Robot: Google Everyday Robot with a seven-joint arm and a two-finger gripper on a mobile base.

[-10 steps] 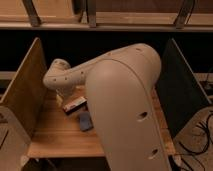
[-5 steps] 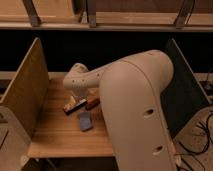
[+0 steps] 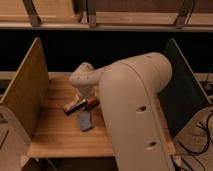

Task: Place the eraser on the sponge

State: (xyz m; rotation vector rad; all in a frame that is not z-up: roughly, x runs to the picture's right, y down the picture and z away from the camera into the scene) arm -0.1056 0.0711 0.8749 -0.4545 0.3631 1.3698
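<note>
The eraser (image 3: pixel 74 106), a small white block with a reddish stripe and a dark end, lies on the wooden table (image 3: pixel 55 132) near its middle. Just in front of it and slightly right lies the sponge (image 3: pixel 85 121), a flat blue-grey pad, apart from the eraser. My gripper (image 3: pixel 83 97) hangs below the white wrist, directly behind and above the eraser, not hidden by the arm. The big white arm (image 3: pixel 135 115) covers the right half of the table.
A small orange-red and white item (image 3: pixel 92 103) lies right of the eraser, by the arm. Upright wooden panels (image 3: pixel 25 92) stand at the table's left side and a dark panel (image 3: pixel 182 90) at the right. A shelf rail runs along the back.
The wrist and gripper have swung to the right, from the left part of the table to above the eraser. The eraser and sponge have not moved.
</note>
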